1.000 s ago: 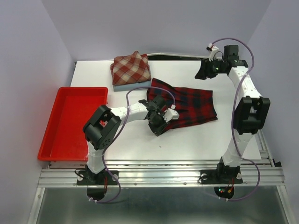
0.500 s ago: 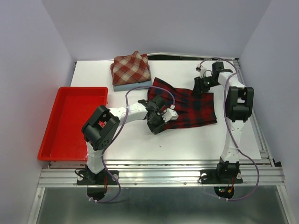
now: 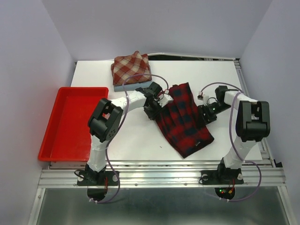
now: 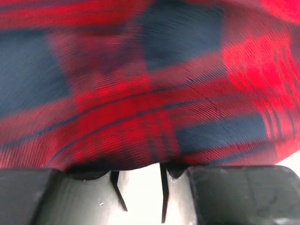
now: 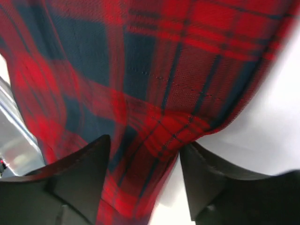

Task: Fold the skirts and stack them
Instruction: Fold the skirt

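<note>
Pinching plaid skirt point(image 5: 154, 70): right hand point(image 5: 145, 146), no, seen only by wrist camera; left hand point(image 4: 140, 176), cannot tell.

- You have a red plastic tray point(image 3: 70, 123) at the left of the table, its long side running away from you and its outer edge close to the left wall.
- The tray sits on a white table top point(image 3: 136, 145). The same white shows as a small patch low in the left wrist view point(image 4: 140, 187) and along the right of the right wrist view point(image 5: 267, 112).
- Pale lavender walls point(image 3: 28, 56) close in the left, back and right sides.
- Along the near edge you see silver aluminium rails point(image 3: 159, 176).
- Below the rails lies a dull grey metal sheet point(image 3: 159, 208).
</note>
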Robot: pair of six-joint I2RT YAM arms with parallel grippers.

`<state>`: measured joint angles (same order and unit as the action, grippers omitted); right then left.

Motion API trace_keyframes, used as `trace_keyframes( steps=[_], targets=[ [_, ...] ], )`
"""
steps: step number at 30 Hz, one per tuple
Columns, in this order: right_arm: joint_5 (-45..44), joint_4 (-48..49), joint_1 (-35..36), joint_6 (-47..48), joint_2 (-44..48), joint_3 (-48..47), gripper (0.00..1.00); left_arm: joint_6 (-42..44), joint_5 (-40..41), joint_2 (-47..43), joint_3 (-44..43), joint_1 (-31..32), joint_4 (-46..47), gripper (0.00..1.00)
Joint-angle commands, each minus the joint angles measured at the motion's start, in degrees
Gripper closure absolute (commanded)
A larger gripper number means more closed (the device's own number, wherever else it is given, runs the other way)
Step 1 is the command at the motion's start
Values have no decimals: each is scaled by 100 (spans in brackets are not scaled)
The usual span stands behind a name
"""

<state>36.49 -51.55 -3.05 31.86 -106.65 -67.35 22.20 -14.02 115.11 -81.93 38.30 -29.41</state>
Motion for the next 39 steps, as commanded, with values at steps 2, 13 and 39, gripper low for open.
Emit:
trace_keyframes(
  steps=[2,13,39],
  targets=[
    [295,-329,24,-398,355,380,31,31,760,1091,-1164,-367,120,62],
    [720,-250,24,-602,557,-295,34,-356,690,1403,-3341,-807,-286,37],
    [3383,6252,2010,-5804,77,2630,69,-1024,-1735,-4321,1934,-1176,2342,1]
  ],
)
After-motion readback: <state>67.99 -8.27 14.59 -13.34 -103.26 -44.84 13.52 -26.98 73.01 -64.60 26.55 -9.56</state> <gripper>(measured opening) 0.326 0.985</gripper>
